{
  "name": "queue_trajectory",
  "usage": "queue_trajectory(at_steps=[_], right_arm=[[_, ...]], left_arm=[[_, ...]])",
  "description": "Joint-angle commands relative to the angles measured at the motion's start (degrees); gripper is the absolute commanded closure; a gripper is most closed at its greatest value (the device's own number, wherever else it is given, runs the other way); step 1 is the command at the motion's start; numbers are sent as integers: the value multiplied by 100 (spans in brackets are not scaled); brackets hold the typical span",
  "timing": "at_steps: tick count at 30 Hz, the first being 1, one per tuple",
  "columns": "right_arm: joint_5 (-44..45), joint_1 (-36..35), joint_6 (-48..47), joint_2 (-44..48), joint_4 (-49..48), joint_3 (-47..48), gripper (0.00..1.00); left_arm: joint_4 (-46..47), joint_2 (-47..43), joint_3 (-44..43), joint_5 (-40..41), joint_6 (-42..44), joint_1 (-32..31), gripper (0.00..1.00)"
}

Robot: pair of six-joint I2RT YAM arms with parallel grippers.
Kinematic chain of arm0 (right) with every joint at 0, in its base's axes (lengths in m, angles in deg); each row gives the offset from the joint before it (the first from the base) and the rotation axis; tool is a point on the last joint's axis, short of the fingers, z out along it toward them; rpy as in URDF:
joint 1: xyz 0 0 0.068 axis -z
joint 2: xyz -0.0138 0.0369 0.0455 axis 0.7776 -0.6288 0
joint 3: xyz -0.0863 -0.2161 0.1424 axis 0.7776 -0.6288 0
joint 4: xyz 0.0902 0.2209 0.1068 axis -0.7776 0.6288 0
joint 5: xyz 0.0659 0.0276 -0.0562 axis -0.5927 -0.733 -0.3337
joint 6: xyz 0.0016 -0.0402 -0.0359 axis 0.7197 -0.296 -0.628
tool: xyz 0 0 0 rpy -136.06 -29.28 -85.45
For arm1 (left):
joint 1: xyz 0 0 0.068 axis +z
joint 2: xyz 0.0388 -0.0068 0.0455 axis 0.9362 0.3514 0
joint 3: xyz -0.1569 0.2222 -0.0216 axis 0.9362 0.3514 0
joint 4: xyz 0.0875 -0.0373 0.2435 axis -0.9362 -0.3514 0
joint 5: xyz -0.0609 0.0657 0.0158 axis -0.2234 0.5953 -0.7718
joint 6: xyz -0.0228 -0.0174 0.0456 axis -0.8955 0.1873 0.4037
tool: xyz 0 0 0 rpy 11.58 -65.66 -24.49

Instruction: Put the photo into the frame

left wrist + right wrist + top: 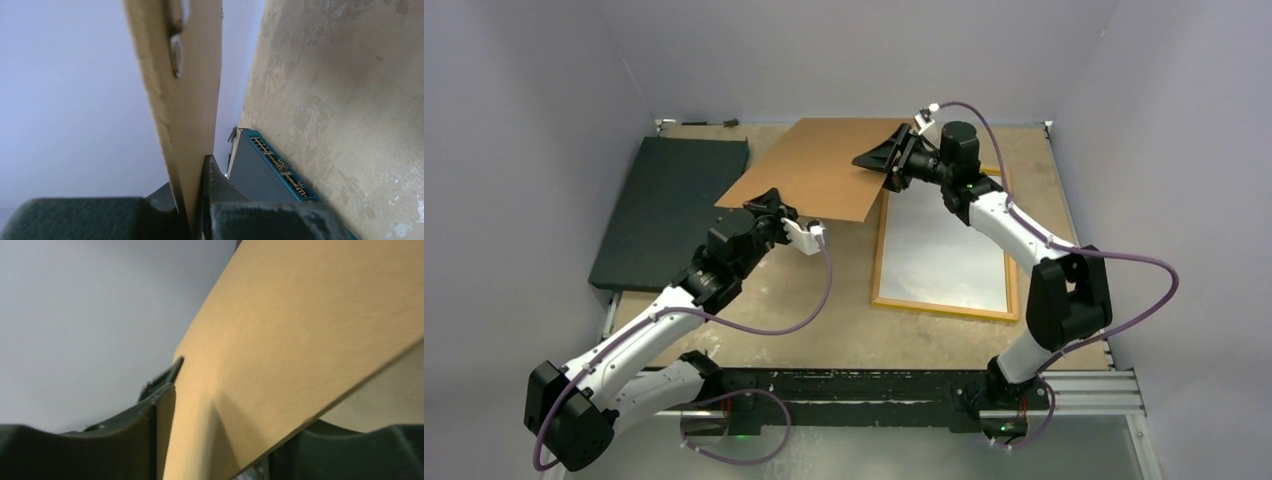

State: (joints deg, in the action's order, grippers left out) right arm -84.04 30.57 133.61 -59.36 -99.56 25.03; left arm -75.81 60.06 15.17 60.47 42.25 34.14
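A plain brown backing board (824,165) hangs tilted above the table's far middle. My left gripper (774,205) is shut on its near left edge, and the left wrist view shows the board (190,100) pinched between the jaws of that gripper (197,165). At the board's right corner my right gripper (879,165) stands open. The board (300,340) passes between its spread fingers (160,405). The yellow-orange frame (944,306) lies flat at the right, filled by a pale grey-white surface (944,245). No sky print shows, so I cannot tell whether that surface is the photo.
A dark flat slab (669,210) lies at the far left, its teal edge (280,167) close beside my left gripper. Walls enclose the table on three sides. The board overhangs the frame's far left corner.
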Motion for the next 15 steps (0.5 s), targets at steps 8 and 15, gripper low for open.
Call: queue_trajectory(at_steps=[8,15], right_arm=[[-1254,647,-5889,363,3006,2085,17],[-414,627,-8163,1770,2784,935,1]], left_arm=[[-997,-176,-1544,-692,-546,-22,100],[-2360,84,-2586,-715,-1133,-9,100]])
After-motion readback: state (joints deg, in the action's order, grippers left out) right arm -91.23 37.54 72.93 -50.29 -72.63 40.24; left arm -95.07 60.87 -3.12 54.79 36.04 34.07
